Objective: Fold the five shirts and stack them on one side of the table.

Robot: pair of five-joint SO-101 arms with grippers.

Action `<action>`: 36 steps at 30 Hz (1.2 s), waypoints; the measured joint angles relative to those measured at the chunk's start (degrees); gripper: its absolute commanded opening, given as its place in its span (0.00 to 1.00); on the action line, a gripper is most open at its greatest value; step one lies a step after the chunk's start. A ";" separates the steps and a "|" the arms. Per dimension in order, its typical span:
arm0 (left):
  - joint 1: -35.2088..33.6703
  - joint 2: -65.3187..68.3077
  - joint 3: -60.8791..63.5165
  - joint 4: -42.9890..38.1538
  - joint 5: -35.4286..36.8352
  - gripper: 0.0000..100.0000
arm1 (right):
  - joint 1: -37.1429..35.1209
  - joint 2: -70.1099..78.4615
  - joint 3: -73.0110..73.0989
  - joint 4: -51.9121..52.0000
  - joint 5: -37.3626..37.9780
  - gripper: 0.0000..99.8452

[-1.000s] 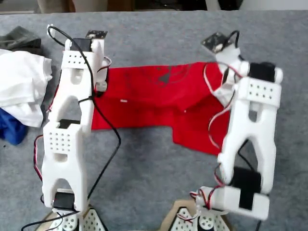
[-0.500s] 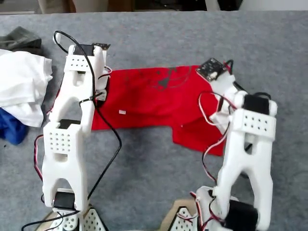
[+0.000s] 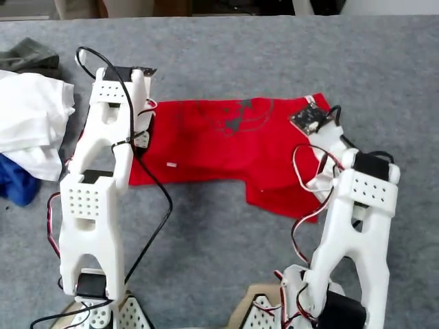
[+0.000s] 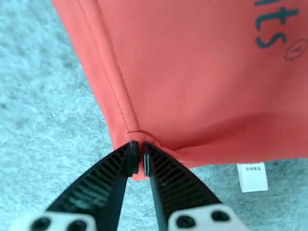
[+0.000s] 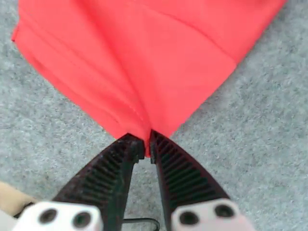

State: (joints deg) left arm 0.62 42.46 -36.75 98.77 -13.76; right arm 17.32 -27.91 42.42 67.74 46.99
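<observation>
While the red shirt (image 3: 219, 140) lies spread on the table (image 3: 226, 55), I've got the left gripper (image 4: 140, 161) pinching one corner. And the right gripper (image 5: 147, 144) is clamped on the shirt's opposite end.

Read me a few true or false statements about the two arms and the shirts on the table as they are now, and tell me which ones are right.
1. The left pincer is shut on an edge of the red shirt. True.
2. The right pincer hangs open with nothing in it. False: it is shut on a pinch of the red shirt.
3. A white shirt lies crumpled at the left edge of the table in the high view. True.
4. The red shirt is stacked neatly folded on top of the white shirt. False: it lies on the table between the two arms, partly folded over and uneven along its near edge.
</observation>
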 measured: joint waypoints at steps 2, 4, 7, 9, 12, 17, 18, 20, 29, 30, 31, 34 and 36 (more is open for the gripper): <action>0.09 0.00 0.44 0.00 -0.09 0.02 | 0.00 0.00 0.79 -0.44 0.18 0.00; 0.09 0.00 0.70 -0.35 -0.09 0.02 | 0.00 0.00 1.14 -0.79 0.35 0.00; 0.09 0.00 0.70 -0.97 -0.09 0.02 | 0.00 0.00 2.02 -0.79 1.14 0.00; 0.09 0.00 0.79 -1.05 -0.09 0.02 | 0.00 0.00 2.81 -0.79 1.93 0.00; 0.09 0.00 0.88 -1.05 -0.09 0.02 | 0.00 0.00 3.87 -1.14 2.46 0.00; 1.14 0.00 1.05 -1.05 -2.90 0.02 | 0.00 0.00 6.59 -3.96 2.46 0.01; 1.32 0.00 1.32 -1.05 -3.78 0.02 | 0.00 0.00 7.03 -4.22 2.46 0.02; 1.67 0.00 1.93 -1.05 -4.40 0.03 | 0.00 0.00 7.21 -4.40 2.46 0.07; 1.67 0.00 2.11 0.35 -4.75 0.21 | 0.00 0.00 7.47 -4.40 4.22 0.38; 1.67 0.00 2.11 0.53 -4.75 0.21 | 0.00 0.00 7.47 -4.40 4.22 0.38; 1.67 0.00 2.11 0.70 -4.84 0.21 | 0.00 0.00 7.47 -4.40 4.31 0.37; 1.32 0.00 1.41 0.88 -4.92 0.21 | 0.00 0.00 6.95 -3.52 4.48 0.34; 0.18 0.00 -0.44 1.14 -4.92 0.21 | 0.00 0.00 5.19 -2.37 4.48 0.27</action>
State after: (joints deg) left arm 0.79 42.46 -37.19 99.91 -18.68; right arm 17.32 -27.91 47.60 65.36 51.47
